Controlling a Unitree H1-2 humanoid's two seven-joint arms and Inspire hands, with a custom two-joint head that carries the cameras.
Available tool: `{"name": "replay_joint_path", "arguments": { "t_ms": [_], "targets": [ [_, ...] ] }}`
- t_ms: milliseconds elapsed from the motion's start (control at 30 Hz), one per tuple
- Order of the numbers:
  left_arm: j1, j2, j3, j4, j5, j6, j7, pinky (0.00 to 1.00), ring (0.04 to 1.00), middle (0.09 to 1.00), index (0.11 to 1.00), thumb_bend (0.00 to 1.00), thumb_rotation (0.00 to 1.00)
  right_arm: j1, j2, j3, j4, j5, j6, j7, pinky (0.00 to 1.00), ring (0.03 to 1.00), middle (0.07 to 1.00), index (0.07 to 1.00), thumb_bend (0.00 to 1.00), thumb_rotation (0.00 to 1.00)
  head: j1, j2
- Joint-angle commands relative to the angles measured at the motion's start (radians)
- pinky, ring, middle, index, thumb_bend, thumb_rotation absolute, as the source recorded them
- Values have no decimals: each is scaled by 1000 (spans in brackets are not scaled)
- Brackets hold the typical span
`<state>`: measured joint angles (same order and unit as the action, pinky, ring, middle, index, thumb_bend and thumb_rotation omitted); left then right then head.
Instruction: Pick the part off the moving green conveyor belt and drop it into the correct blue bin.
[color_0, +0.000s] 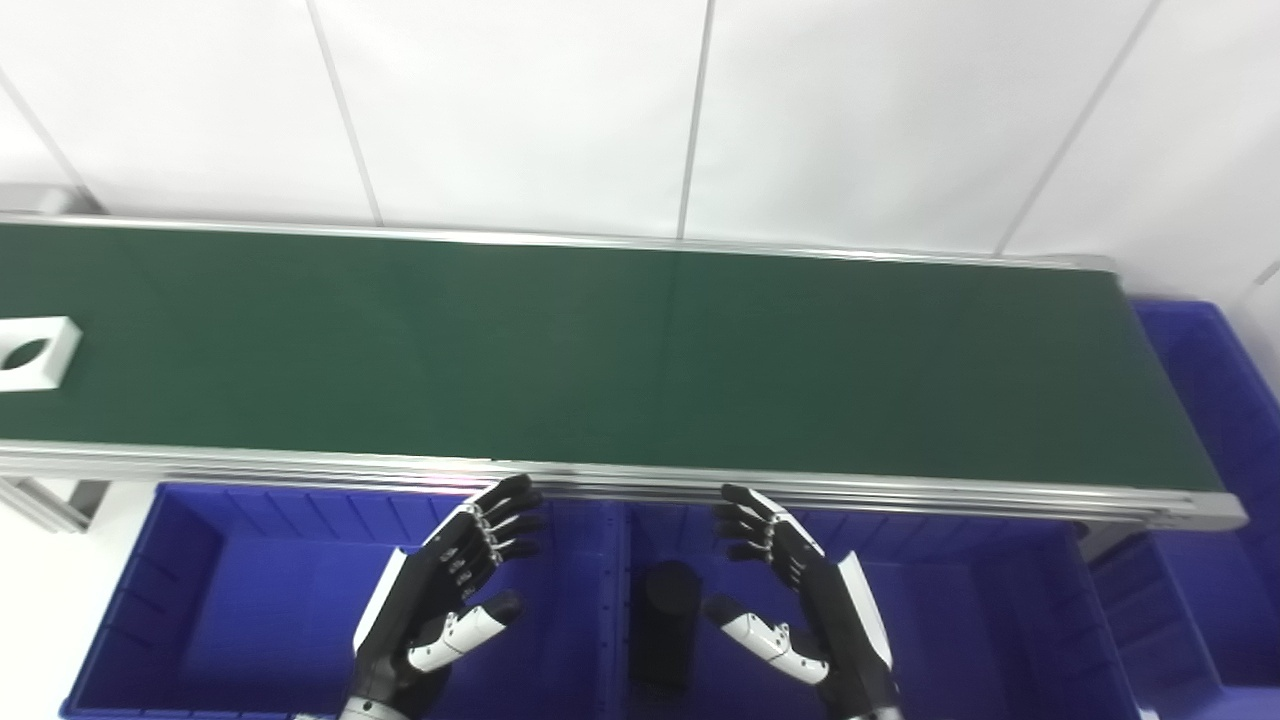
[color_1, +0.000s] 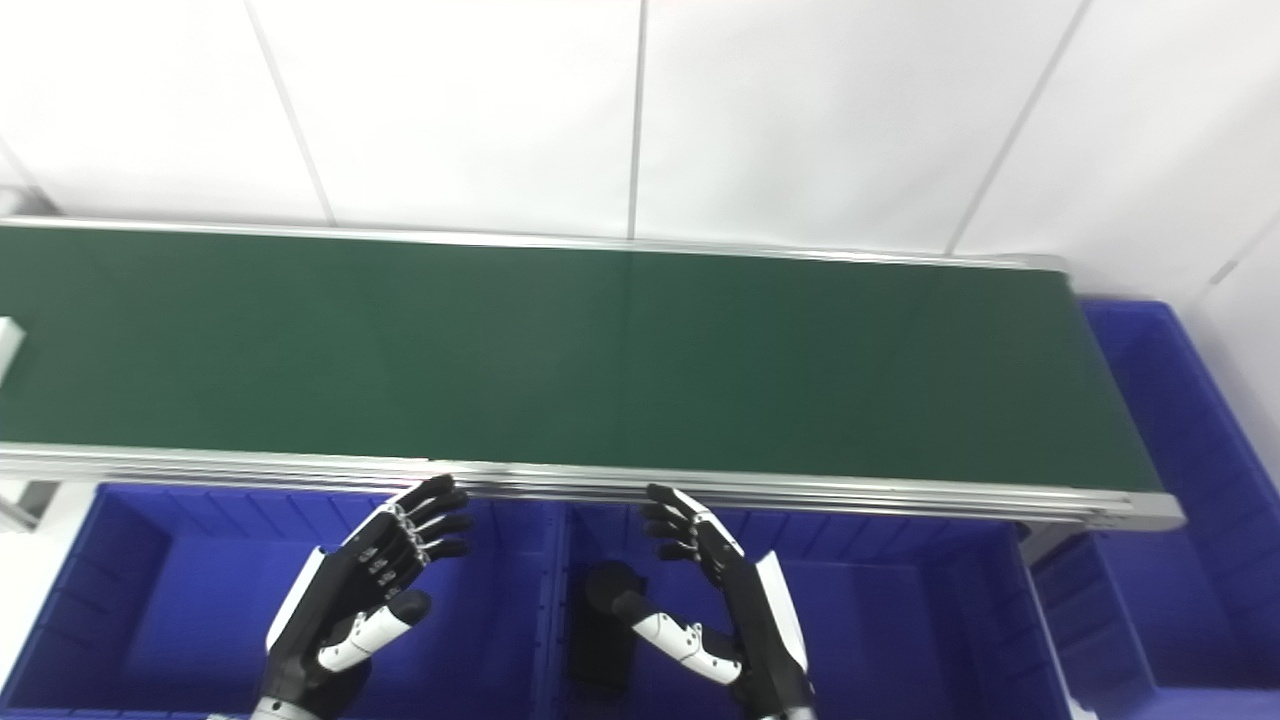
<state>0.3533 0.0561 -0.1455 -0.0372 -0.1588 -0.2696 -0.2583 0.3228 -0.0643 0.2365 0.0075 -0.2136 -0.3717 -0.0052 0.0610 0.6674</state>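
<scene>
the part (color_0: 35, 352), a flat white square block with a round hole through its middle, lies on the green conveyor belt (color_0: 620, 350) at the far left edge of view, well apart from both hands and up-left of the left hand (color_0: 445, 585); in the right eye view only a sliver of it shows. the left hand hovers below the belt's near rail, over the left blue bin (color_0: 200, 600), palm turned inward, dark fingers spread and slightly curled toward the belt, white thumb apart, grasping nothing. the right hand (color_0: 795, 590) mirrors it just across, over the middle blue bin (color_0: 980, 620), fingers likewise spread, thumb out, released and empty. between the two hands, low in the middle bin, sits a dark cylindrical object (color_0: 668, 620). a third blue bin (color_0: 1215, 400) stands beyond the belt's right end, far right of the right hand.
</scene>
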Motion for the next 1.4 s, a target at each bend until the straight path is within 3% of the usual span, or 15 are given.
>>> {"name": "replay_joint_path", "arguments": {
  "t_ms": [0,33,133,400,867,1367],
  "targets": [
    [-13,-10,-8,1,2,-51,-5,710,764,798,830,894,494,-15,-2,-5,-2,3,-63,0,690,762,794,836,666,566,0,0],
    [-14,-13,-9,9,3,-56,-4,709,764,798,829,894,493,-16,-5,-6,5,7,-70,1,690,762,794,837,666,566,39,-18],
    [-19,-20,-12,32,3,-71,-3,713,764,794,821,889,460,-21,-12,-6,24,18,-86,3,693,764,798,841,657,566,64,-33],
    [-36,-25,-7,100,27,-115,-1,689,751,783,811,913,423,-40,-28,13,72,11,-98,-28,692,766,804,848,639,576,186,-131],
    [-56,-15,5,148,38,-132,1,654,721,767,788,898,340,-76,-48,72,134,22,-98,-100,679,761,807,855,593,570,208,-209],
    [-57,9,12,133,44,-154,-4,623,682,733,771,887,278,-96,-46,99,171,29,-98,-138,688,769,814,863,577,544,256,-262]
  ]
}}
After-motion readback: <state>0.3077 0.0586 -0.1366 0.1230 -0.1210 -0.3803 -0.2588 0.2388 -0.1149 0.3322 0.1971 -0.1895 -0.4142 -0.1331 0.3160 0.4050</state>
